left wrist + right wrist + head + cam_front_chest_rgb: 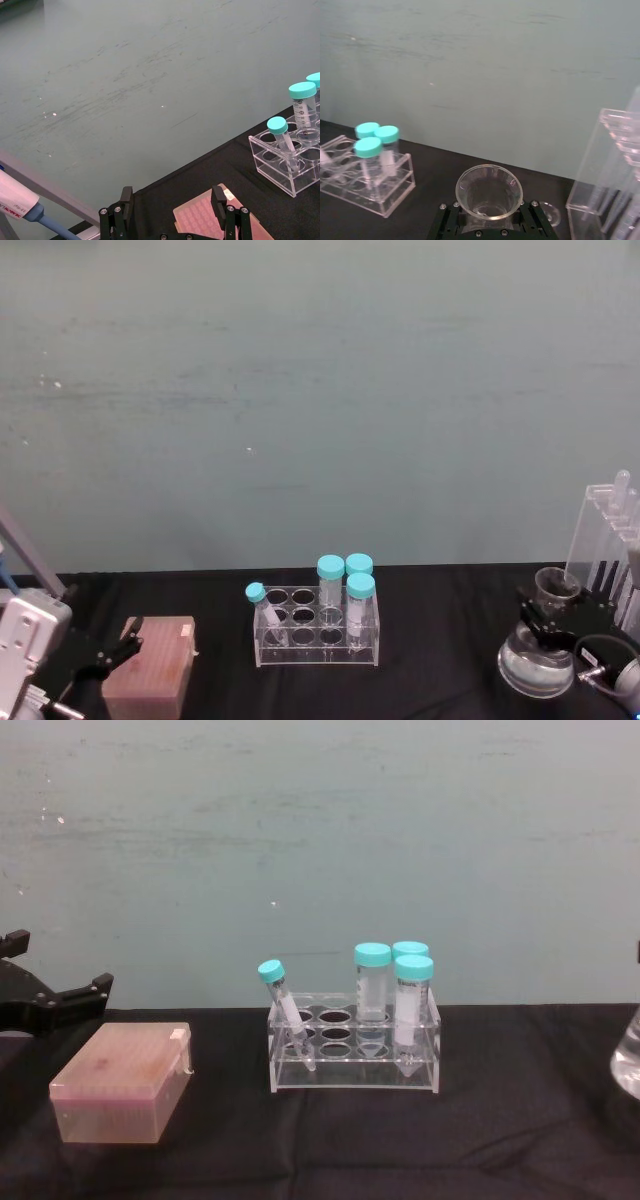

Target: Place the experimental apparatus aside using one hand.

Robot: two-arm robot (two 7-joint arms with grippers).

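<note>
At the table's right end stands the clear labware. The neck of the conical flask sits between the fingers of my right gripper [553, 618] [490, 220], which is shut on it. In the head view the flask's body [536, 664] with clear liquid shows just below the neck, and its edge shows at the chest view's right border [630, 1065]. The tall acrylic rack of glass test tubes [606, 545] [612, 185] stands close to the right of the flask. My left gripper [115, 653] [172, 210] [55, 968] hangs open at the far left.
A low acrylic rack of teal-capped tubes [318, 628] [287, 162] [367, 172] [355, 1045] stands mid-table. A pinkish translucent box [150, 672] [200, 220] [120, 1085] lies at the left under my left gripper. Black cloth [440, 660] lies bare between the low rack and the flask.
</note>
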